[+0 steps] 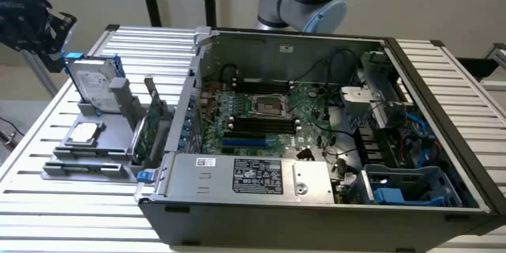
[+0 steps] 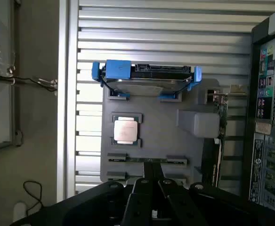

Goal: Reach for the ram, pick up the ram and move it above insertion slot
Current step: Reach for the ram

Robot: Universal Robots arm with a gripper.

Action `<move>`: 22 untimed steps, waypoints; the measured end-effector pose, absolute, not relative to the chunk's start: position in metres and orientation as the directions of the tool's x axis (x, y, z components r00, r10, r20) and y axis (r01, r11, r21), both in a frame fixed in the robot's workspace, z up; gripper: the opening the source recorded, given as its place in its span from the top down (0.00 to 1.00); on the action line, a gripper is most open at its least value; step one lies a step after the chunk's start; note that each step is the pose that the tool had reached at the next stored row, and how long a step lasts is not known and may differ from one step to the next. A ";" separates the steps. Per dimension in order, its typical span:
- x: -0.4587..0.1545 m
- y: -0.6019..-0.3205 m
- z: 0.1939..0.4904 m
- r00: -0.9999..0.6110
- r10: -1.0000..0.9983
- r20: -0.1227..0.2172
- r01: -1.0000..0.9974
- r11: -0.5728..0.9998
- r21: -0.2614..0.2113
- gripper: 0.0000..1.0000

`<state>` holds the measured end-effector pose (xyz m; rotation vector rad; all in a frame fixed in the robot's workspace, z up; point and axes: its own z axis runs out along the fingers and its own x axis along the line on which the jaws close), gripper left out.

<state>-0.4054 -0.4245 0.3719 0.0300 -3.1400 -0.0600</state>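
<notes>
Robotics lab: open computer case point(image 1: 316, 226) on slatted metal bench point(image 1: 71, 217)

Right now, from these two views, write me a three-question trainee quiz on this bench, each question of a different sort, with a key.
1. True or false: the ram lies in holders on the gray tray, outside the computer case.
2. Multiple choice: what stands on edge in a blue carrier on that tray? A) a hard drive B) a cooling fan C) a keyboard
3. Fill in: in the exterior view, the computer case sits on the tray's ____ side.
Key: 1 true; 2 A; 3 right (the exterior view's right).
</notes>
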 end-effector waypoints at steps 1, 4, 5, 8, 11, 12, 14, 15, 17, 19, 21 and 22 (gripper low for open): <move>-0.405 -0.425 0.372 -1.000 -0.019 0.001 -0.019 0.999 0.038 0.89; -0.405 -0.425 0.372 -1.000 -0.019 0.001 -0.019 0.999 0.038 0.89; -0.405 -0.425 0.372 -1.000 -0.019 0.000 -0.019 0.999 0.038 0.89; -0.405 -0.425 0.372 -1.000 -0.019 0.000 -0.019 0.999 0.038 0.89; -0.405 -0.425 0.372 -1.000 -0.019 0.000 -0.019 0.999 0.038 0.89; -0.405 -0.425 0.372 -1.000 -0.019 0.000 -0.019 0.999 0.038 0.89; -0.405 -0.426 0.372 -1.000 -0.019 0.001 -0.019 0.999 0.038 0.89; -0.405 -0.427 0.372 -1.000 -0.019 0.001 -0.019 0.999 0.038 0.89; -0.403 -0.430 0.371 -1.000 -0.019 0.001 -0.019 0.999 0.038 0.89; -0.402 -0.434 0.371 -1.000 -0.019 0.001 -0.019 0.999 0.038 0.89; -0.399 -0.440 0.370 -1.000 -0.019 0.000 -0.019 0.999 0.038 0.89; -0.398 -0.442 0.370 -1.000 -0.019 0.000 -0.019 0.999 0.038 0.89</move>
